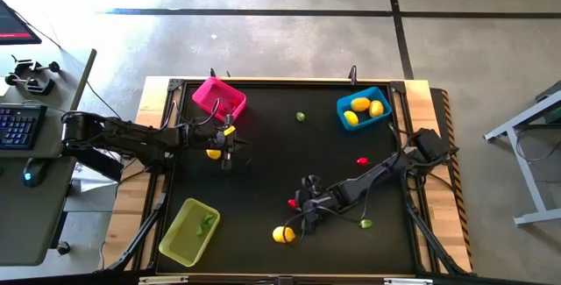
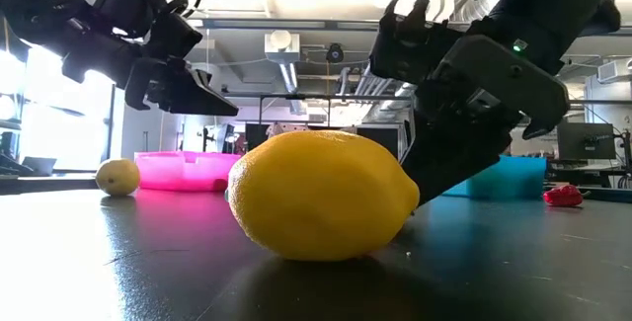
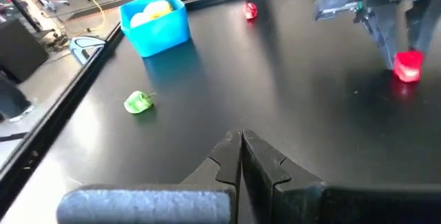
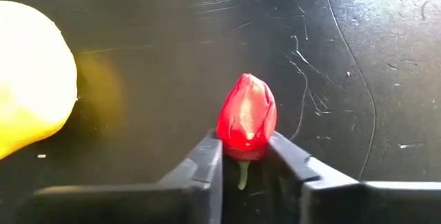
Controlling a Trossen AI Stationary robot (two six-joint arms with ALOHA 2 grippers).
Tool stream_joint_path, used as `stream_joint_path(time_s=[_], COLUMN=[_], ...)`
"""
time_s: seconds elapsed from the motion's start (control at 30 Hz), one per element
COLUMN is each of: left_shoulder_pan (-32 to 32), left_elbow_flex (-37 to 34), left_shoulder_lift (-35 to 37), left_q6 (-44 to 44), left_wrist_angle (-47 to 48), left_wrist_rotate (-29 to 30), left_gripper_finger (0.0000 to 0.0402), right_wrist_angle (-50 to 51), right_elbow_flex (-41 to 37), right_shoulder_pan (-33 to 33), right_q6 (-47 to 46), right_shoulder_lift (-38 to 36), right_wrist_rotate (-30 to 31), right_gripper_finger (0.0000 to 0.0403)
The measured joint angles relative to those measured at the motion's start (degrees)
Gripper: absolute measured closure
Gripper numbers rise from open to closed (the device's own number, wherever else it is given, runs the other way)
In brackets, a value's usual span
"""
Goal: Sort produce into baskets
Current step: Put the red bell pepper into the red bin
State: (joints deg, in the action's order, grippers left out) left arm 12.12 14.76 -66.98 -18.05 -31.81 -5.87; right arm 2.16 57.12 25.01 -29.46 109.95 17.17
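My right gripper [image 4: 246,156] is shut on a small red piece [image 4: 246,117] near the table's middle front [image 1: 292,203]. A large yellow lemon [image 1: 283,233] lies on the table just nearer than it and fills the low view [image 2: 321,195]. My left gripper [image 3: 241,145] is shut and empty, hovering beside another lemon [image 1: 213,153] in front of the pink basket [image 1: 219,98]. The blue basket [image 1: 364,110] at the far right holds lemons. The yellow-green basket [image 1: 188,231] at the near left holds a green piece. My right gripper pinches the red piece's stem end [image 4: 242,147] between its two fingertips; the rest of the piece sticks out past them. The fingers slant down from the table's right. In the left wrist view the piece [image 3: 408,65] sits low over the table; whether it touches, I cannot tell.
Loose on the black table lie a green piece [image 1: 301,117] at the far middle, a red piece [image 1: 362,160] at the right and a green piece [image 1: 366,224] at the near right. A raised rim runs around the table.
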Motion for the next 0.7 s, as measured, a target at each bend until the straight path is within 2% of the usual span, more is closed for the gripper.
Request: stream_joint_path(time_s=[0.13, 0.2, 0.37, 0.57, 0.7], left_shoulder_pan=[0.0, -0.1, -1.0, -3.5, -5.4], left_elbow_flex=[0.0, 0.0, 0.0, 0.0, 1.1], left_shoulder_lift=[0.0, 0.0, 0.0, -0.3, -2.5], left_q6=[1.9, 2.9, 2.5, 1.9, 2.7], left_wrist_angle=[-0.1, 0.2, 0.5, 0.2, 0.1], left_wrist_rotate=[-3.2, -4.8, -9.2, -8.4, -4.6], left_gripper_finger=[0.0401, 0.0402, 0.0399, 0.037, 0.0337], right_wrist_angle=[0.5, 0.5, -2.9, -13.5, -21.0], right_elbow_flex=[-0.1, -0.2, -0.2, -0.2, -0.2], right_shoulder_pan=[-3.0, -5.0, -10.8, -16.7, -18.4], right_q6=[4.1, 7.5, 14.8, 24.8, 32.3], right_shoulder_lift=[-0.9, -1.3, -1.4, -1.5, -1.5], right_wrist_rotate=[-2.0, -1.7, -1.5, -1.2, -2.5], right_gripper_finger=[0.0384, 0.0394, 0.0382, 0.0381, 0.0381])
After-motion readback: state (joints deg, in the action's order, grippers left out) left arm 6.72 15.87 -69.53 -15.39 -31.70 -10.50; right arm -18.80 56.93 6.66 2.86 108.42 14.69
